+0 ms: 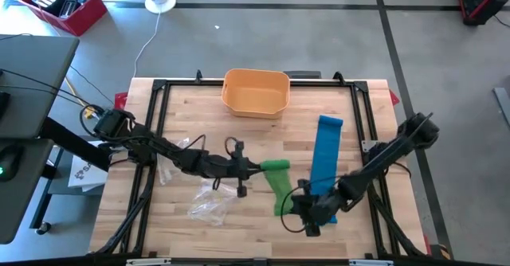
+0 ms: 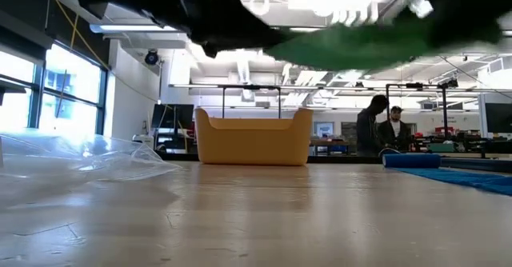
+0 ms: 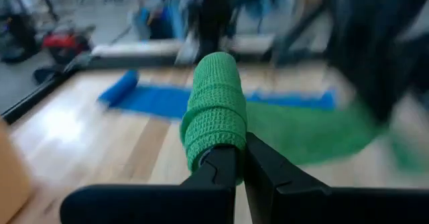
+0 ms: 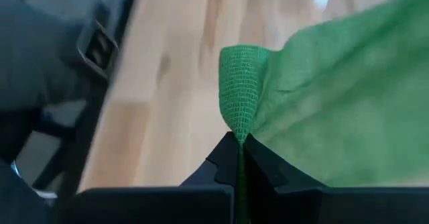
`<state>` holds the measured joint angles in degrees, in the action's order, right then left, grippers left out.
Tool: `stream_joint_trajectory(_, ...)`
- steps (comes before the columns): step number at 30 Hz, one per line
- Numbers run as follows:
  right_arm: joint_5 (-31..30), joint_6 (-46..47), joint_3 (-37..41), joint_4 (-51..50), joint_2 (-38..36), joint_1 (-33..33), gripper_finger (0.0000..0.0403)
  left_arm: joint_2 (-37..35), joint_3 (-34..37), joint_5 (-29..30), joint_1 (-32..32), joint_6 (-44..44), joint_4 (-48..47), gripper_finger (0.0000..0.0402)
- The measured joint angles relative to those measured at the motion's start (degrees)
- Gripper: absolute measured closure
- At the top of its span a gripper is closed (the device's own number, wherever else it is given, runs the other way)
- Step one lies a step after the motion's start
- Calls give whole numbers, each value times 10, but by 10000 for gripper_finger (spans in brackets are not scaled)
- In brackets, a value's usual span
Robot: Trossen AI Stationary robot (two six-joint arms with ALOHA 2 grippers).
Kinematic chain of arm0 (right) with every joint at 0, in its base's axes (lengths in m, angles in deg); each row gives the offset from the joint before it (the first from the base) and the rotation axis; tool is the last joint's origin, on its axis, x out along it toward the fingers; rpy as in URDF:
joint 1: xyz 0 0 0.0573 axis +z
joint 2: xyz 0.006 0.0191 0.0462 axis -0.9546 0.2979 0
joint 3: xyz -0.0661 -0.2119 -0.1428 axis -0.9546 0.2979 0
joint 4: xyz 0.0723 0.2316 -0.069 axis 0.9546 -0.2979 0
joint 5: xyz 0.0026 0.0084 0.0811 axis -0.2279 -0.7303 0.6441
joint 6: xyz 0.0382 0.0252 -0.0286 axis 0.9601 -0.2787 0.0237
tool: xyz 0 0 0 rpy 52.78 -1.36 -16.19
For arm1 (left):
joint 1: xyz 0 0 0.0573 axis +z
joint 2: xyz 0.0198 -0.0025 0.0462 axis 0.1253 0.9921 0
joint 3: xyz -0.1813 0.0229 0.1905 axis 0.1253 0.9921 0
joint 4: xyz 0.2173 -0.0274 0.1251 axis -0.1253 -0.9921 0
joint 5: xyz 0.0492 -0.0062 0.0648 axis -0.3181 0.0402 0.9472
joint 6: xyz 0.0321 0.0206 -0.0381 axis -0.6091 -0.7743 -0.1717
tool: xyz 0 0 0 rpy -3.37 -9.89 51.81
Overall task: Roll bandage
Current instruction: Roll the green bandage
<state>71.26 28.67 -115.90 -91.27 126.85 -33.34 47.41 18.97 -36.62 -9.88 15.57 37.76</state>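
A green bandage [image 1: 279, 185] is held up over the table between both grippers. Its rolled end [image 3: 214, 113] sits in my left gripper [image 1: 260, 168], which is shut on it at the table's middle. The loose strip runs from there toward the near edge, to my right gripper [image 1: 293, 206], which is shut on its free end. In the low view the strip [image 2: 360, 43] hangs well above the wood. A blue bandage [image 1: 326, 156] lies flat on the table to the right, its rolled end [image 1: 330, 123] at the far side. My left gripper pinches the green roll's end [image 3: 213, 150] between its two fingers, reaching nearly level from the table's left. The roll sticks out ahead of the fingertips, along the fingers, lifted clear of the table. My right gripper pinches a bunched edge of the green strip's free end [image 4: 239, 133] between its fingertips, slanting down from the table's right. The cloth spreads away from the fingers and is lifted clear of the table.
A yellow bin [image 1: 256, 92] stands at the far edge in the middle. Crumpled clear plastic bags [image 1: 209, 204] lie on the left half of the table. A black frame [image 1: 155, 115] borders the wood. Two people [image 2: 382, 125] stand in the room beyond.
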Motion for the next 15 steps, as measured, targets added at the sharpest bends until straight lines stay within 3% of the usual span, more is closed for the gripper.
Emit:
stream_joint_trajectory(5, 3, 62, 0, 6, 72, 10, 403, -40, 89, -11, 2, 58, 180, 397)
stream_joint_trajectory(9, 23, 60, 0, 52, 86, 9, 403, -56, 149, 54, 2, 70, 269, 397)
stream_joint_trajectory(11, 24, 27, 0, 85, 77, 7, 403, -54, 164, 83, 8, 69, 301, 397)
stream_joint_trajectory(15, 12, -42, 0, 124, 32, -5, 403, -40, 166, 84, 28, 54, 282, 397)
